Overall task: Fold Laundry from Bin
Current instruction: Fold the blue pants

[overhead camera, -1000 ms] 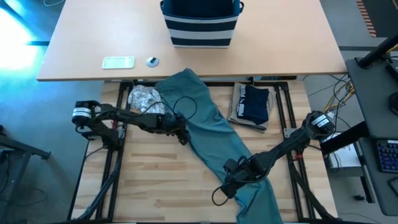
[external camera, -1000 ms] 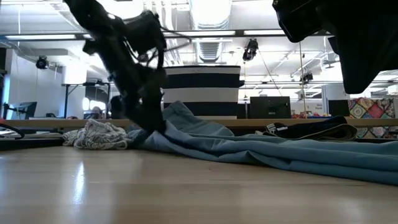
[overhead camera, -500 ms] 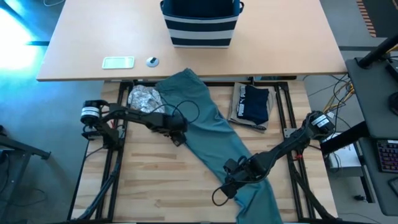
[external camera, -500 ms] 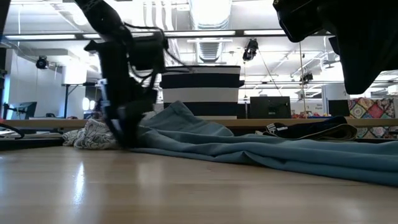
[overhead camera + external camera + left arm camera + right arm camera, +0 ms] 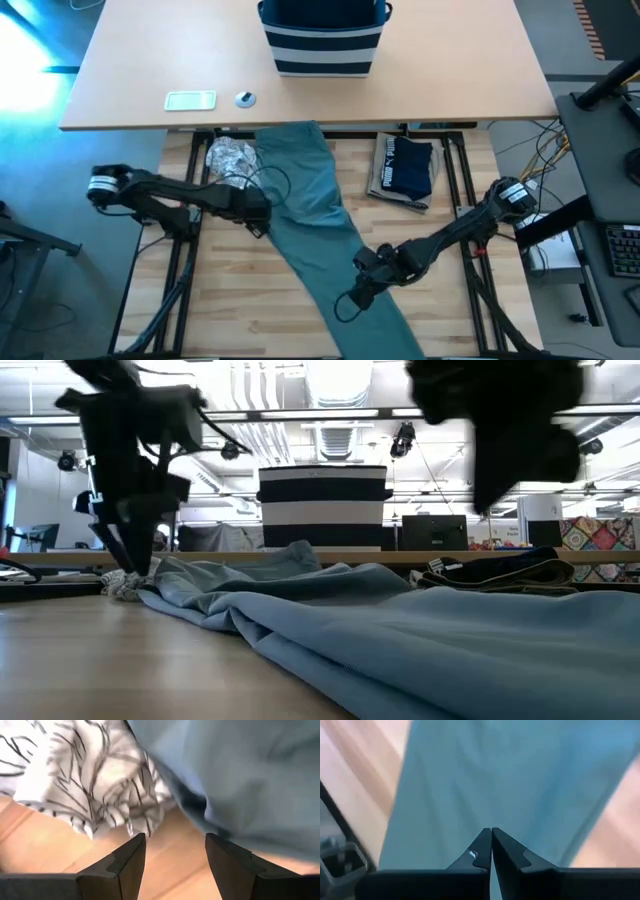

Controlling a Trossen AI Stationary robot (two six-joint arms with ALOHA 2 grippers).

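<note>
The teal-green garment (image 5: 310, 190) lies in a long slanting strip from the table's far middle to its near edge, and it fills the front of the low view (image 5: 420, 640). My left gripper (image 5: 258, 225) stands open, pointing steeply down at the garment's left edge. It is between the teal cloth (image 5: 240, 770) and the grey-white patterned garment (image 5: 90, 775). My right gripper (image 5: 360, 270) hangs shut above the strip's middle (image 5: 485, 780), raised in the low view (image 5: 490, 505). The navy garment with white print (image 5: 408, 168) lies at the far right. The striped bin (image 5: 322, 40) stands on the desk behind. My left gripper has bare wood between its open fingers. One fingertip (image 5: 222, 845) stands right at the teal garment's left edge (image 5: 215, 822). I cannot tell whether it touches the cloth.
A tan desk (image 5: 120, 90) runs along the far side, carrying the bin, a white tray (image 5: 190, 100) and a small round object (image 5: 245, 98). There is bare wood at the near left (image 5: 230, 300). The teal strip runs off the table's near edge (image 5: 375, 345).
My left gripper has gone toward the table's left edge and tipped more steeply downward. The teal garment's middle and near end have slid left with it, toward the low camera. Its far end has stayed put, so the strip now lies less slanted.
</note>
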